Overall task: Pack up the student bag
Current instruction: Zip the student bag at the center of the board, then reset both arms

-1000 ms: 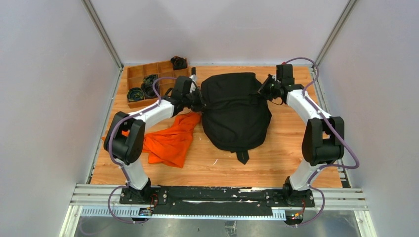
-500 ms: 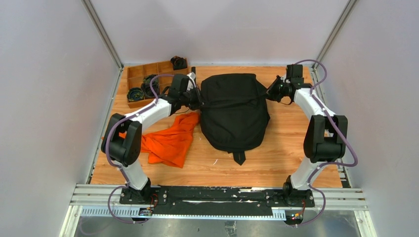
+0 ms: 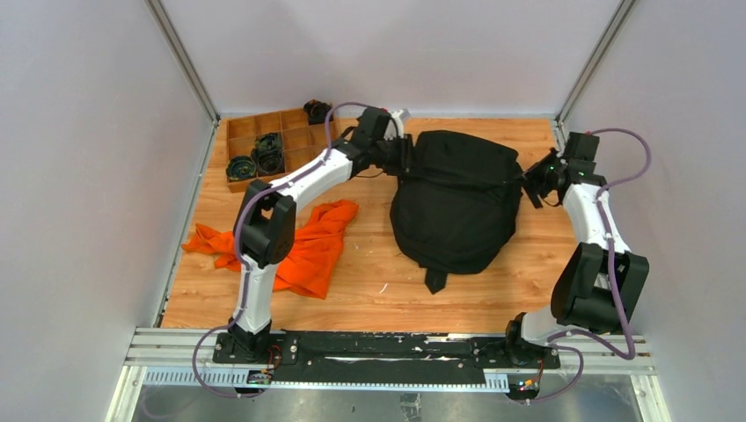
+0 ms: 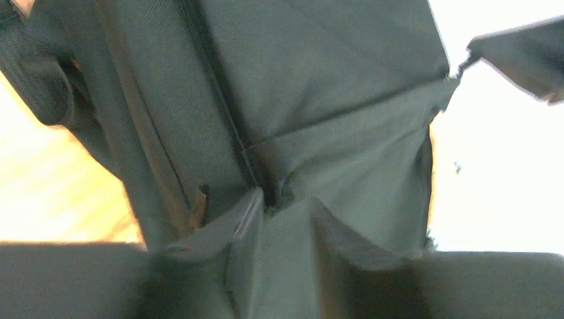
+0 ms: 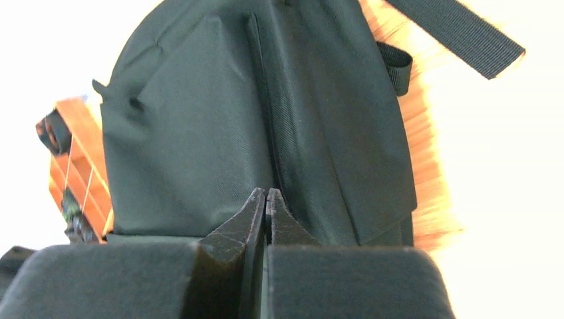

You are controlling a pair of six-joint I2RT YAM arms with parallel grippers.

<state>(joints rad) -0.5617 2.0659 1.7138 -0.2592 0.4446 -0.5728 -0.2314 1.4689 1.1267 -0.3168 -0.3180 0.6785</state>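
White walls (image 3: pixel 387 53) enclose a wooden table (image 3: pixel 352 299), where the student bag (image 3: pixel 457 207) lies between both grippers. The left gripper (image 3: pixel 405 159) is letting go of a bunched fold at its tips. The right gripper (image 5: pixel 266 199), pressed fully together, seems to nip a seam just ahead. Pull evenly and low, so the seam never slips.

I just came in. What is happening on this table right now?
Two robot arms work on the black student bag from both sides. The left claw is opening and the right claw is shut on fabric near its far end. The orange cloth lies to the bag's left, outside it, so packing is not yet done.
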